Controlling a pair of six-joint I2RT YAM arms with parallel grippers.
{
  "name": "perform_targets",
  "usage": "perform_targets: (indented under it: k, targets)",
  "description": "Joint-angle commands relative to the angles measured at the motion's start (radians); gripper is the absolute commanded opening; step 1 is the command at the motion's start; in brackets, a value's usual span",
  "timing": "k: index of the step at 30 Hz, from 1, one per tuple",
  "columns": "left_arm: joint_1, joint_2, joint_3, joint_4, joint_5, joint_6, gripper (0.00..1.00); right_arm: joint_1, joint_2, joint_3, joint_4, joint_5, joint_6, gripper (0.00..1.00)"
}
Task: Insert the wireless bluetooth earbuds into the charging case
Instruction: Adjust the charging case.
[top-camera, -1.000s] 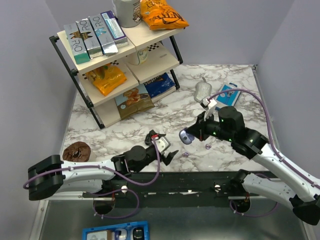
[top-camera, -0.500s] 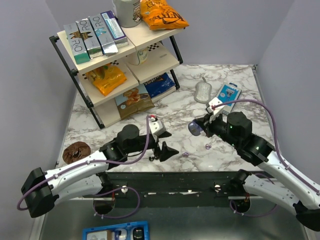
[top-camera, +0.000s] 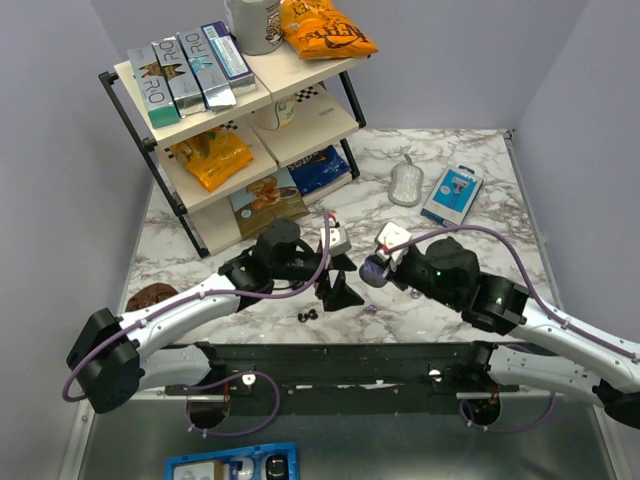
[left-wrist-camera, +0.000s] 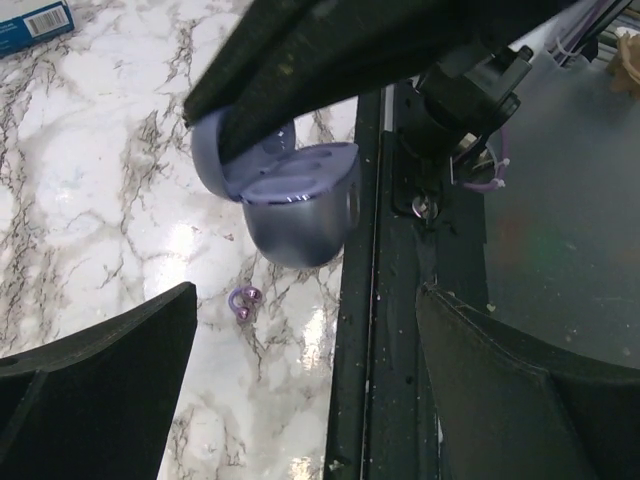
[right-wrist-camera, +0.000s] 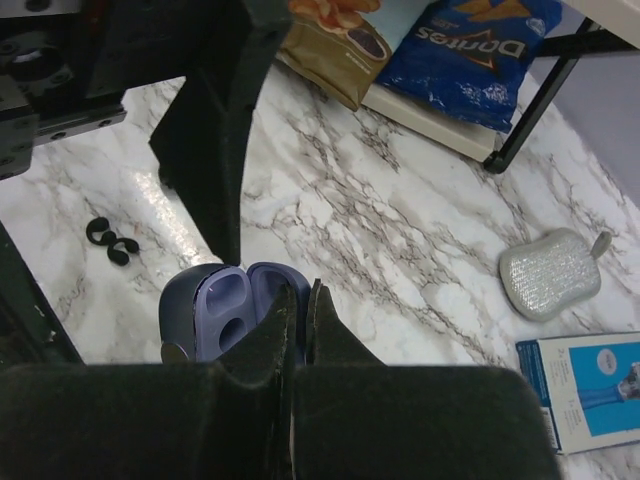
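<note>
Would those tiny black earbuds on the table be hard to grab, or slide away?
Probably tricky. The earbuds look rounded, so they may skitter on the smooth marble table. They are far smaller than the open left tool, so likely very light and easily nudged away.

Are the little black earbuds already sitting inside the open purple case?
No, the charging case shows two empty sockets, and both earbuds lie on the marble table off to one side.
</note>
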Motion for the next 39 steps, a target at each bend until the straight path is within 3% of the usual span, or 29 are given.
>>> perform_targets:
  k: [1,10,19,29,35,39]
  targets:
    - [0.018,0.035,0.041,0.000,0.087,0.036,0.96,0.050,0.034,0.009,0.006,0.124,-0.046,0.01]
    - [0.019,0.048,-0.017,0.178,0.076,-0.071,0.95,0.063,0.049,-0.006,0.059,0.227,-0.026,0.01]
    - [0.019,0.058,-0.083,0.354,0.018,-0.149,0.94,0.080,0.045,-0.040,0.124,0.223,0.000,0.01]
    - [0.019,0.102,-0.080,0.420,-0.016,-0.172,0.90,0.098,0.038,-0.056,0.142,0.193,0.017,0.01]
    - [0.019,0.127,-0.080,0.431,-0.007,-0.177,0.82,0.109,0.040,-0.060,0.148,0.186,0.023,0.01]
    - [0.019,0.140,-0.069,0.431,0.007,-0.180,0.69,0.113,0.043,-0.062,0.153,0.184,0.022,0.01]
